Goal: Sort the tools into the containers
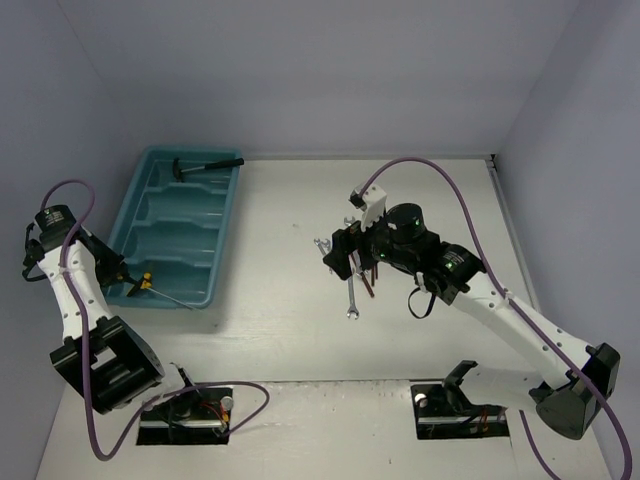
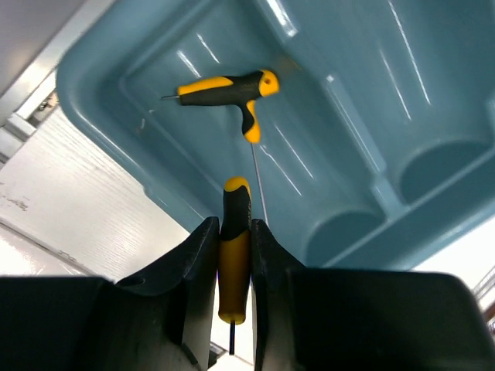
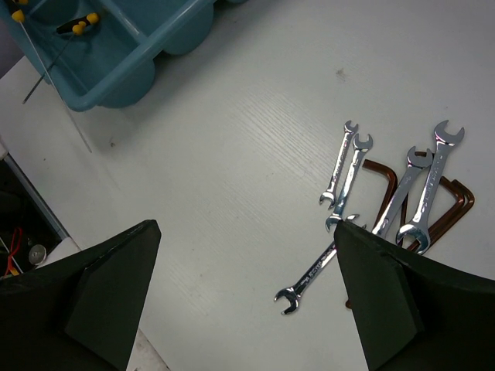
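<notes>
My left gripper (image 2: 232,255) is shut on a yellow-and-black screwdriver (image 2: 234,224), handle upright between the fingers, over the near end compartment of the teal tray (image 2: 100,100). A second yellow-and-black T-handle screwdriver (image 2: 232,89) lies in that compartment. From above, the left gripper (image 1: 125,275) sits at the near end of the tray (image 1: 228,230); a black-handled hammer (image 1: 208,166) lies in the far compartment. My right gripper (image 3: 247,301) is open, hovering above several silver wrenches (image 3: 340,166) and reddish-brown bent tools (image 3: 387,178) on the table; it holds nothing. Seen from above, the right gripper (image 1: 350,262) covers most of them; a few wrenches show.
The tray's middle compartments (image 1: 175,225) hold nothing. Grey walls close in the table on the left, back and right. Purple cables (image 1: 440,175) loop from both arms. The arm bases (image 1: 460,410) stand at the near edge.
</notes>
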`<state>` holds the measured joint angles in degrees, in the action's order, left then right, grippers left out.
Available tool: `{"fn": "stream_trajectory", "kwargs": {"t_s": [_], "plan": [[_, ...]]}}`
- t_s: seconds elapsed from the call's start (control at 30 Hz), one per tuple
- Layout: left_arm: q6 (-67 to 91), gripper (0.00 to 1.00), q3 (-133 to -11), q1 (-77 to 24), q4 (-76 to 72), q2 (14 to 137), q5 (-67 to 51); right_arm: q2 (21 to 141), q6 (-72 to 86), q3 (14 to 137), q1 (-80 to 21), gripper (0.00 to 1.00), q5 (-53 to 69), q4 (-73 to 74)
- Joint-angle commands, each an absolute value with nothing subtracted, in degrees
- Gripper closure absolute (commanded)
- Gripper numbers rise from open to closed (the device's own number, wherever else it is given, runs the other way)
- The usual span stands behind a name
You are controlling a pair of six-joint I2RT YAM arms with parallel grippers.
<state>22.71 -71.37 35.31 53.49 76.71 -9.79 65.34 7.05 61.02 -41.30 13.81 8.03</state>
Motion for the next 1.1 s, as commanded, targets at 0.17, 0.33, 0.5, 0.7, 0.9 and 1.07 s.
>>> {"fn": "stream_trajectory", "kwargs": {"t_s": [0.17, 0.33, 0.5, 0.7, 0.9, 1.07], "plan": [[31.97, 0.86, -71.61, 35.77, 45.68, 75.72, -5.82, 63.65, 7.28, 60.51, -41.11, 0.06, 12.57, 5.36], [34.71, 0.77, -69.70, 35.77, 43.25, 75.50, -7.73, 63.63, 7.47, 60.03, -41.13, 0.06, 12.48, 5.36], [34.61, 0.71, -69.32, 35.77, 42.99, 75.64, -7.55, 63.54, 7.47, 59.67, -41.05, 0.06, 12.66, 5.45], [34.28, 0.65, -69.29, 35.77, 42.99, 75.11, -6.83, 63.63, 7.56, 59.46, -41.04, 0.06, 12.83, 5.40], [32.82, 0.53, -71.56, 35.35, 42.72, 71.46, -12.08, 63.49, 8.19, 59.04, -41.10, 0.06, 10.55, 5.40], [31.21, 0.50, -73.06, 31.64, 42.75, 65.26, -14.56, 63.81, 10.43, 58.17, -40.45, 0.07, 6.20, 5.45]]}}
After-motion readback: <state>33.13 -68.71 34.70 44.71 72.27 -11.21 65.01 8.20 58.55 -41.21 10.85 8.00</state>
